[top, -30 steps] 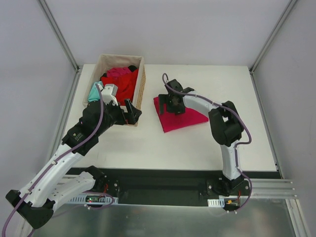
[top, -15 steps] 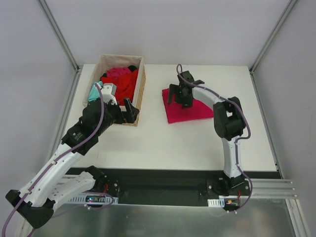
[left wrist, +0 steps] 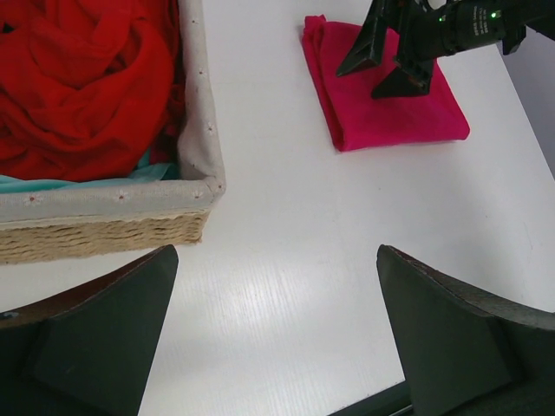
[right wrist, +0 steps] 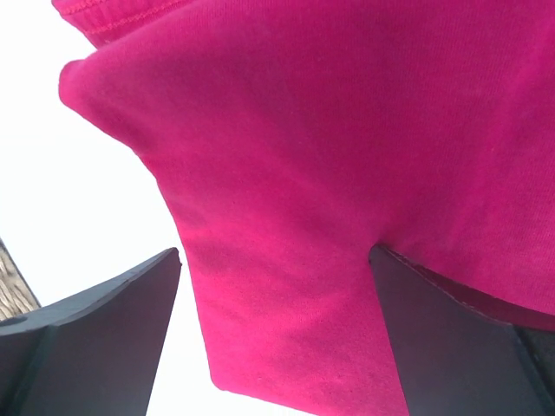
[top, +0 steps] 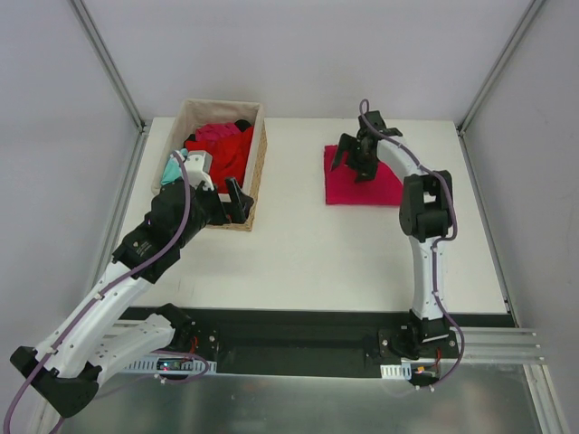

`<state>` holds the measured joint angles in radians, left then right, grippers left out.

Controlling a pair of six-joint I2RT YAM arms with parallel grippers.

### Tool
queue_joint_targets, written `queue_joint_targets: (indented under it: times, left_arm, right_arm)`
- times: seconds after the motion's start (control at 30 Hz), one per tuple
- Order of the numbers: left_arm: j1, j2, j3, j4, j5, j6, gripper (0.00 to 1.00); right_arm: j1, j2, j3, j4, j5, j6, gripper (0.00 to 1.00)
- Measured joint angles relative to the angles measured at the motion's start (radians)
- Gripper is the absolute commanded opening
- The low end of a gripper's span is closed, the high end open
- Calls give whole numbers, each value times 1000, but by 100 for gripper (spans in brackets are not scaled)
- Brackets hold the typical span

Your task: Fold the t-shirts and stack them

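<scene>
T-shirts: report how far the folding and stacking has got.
Done: one crimson shirt lies folded on the table. In hand: the open right gripper is over it; the open left gripper hangs by the basket, empty. Left: red, magenta, teal and black shirts lie crumpled in the basket; no stack yet.

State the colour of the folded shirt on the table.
Folded shirt: pinkish crimson, best in left wrist view.

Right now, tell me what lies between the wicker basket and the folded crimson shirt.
Nothing: only bare white table separates the basket and the shirt, clearest in the left wrist view.
</scene>
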<state>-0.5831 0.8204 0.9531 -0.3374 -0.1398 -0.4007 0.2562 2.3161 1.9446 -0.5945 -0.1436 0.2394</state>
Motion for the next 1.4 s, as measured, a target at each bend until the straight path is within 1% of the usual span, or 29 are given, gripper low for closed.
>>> queue_joint_targets:
  times: [0.2, 0.37, 0.57, 0.8, 0.87, 0.93, 1.0, 1.07, 1.2, 1.3, 1.4]
  left_arm:
    - [0, 2, 0, -2, -10, 0, 99]
    - [0, 2, 0, -2, -34, 2, 99]
    - [0, 2, 0, -2, -52, 15, 99]
    - [0, 0, 0, -4, -52, 23, 99]
    - [0, -6, 0, -5, -52, 22, 99]
    - [0, -15, 2, -5, -51, 21, 99]
    - [0, -26, 3, -5, -50, 17, 99]
    - [0, -36, 3, -5, -44, 9, 99]
    - [0, -41, 4, -5, -25, -10, 99]
    - [0, -43, 4, -5, -10, -14, 99]
    - [0, -50, 4, -6, 2, -22, 99]
  right_arm:
    - [-91, 82, 140, -65, -59, 2, 96]
    - [-169, 134, 226, -93, -147, 23, 96]
    - [-257, 169, 273, -75, -232, 64, 96]
    - [-316, 153, 266, -8, -219, 58, 96]
    - [-320, 110, 226, 16, -214, 54, 96]
    - [-316, 26, 140, 31, -214, 49, 96]
    - [-301, -102, 21, 40, -211, 42, 96]
    - [-270, -234, -83, 46, -198, 30, 96]
    - [-155, -480, -248, 49, -140, 3, 96]
    - [-81, -592, -370, 50, -80, -16, 96]
    - [-77, -622, -462, 27, 0, -29, 96]
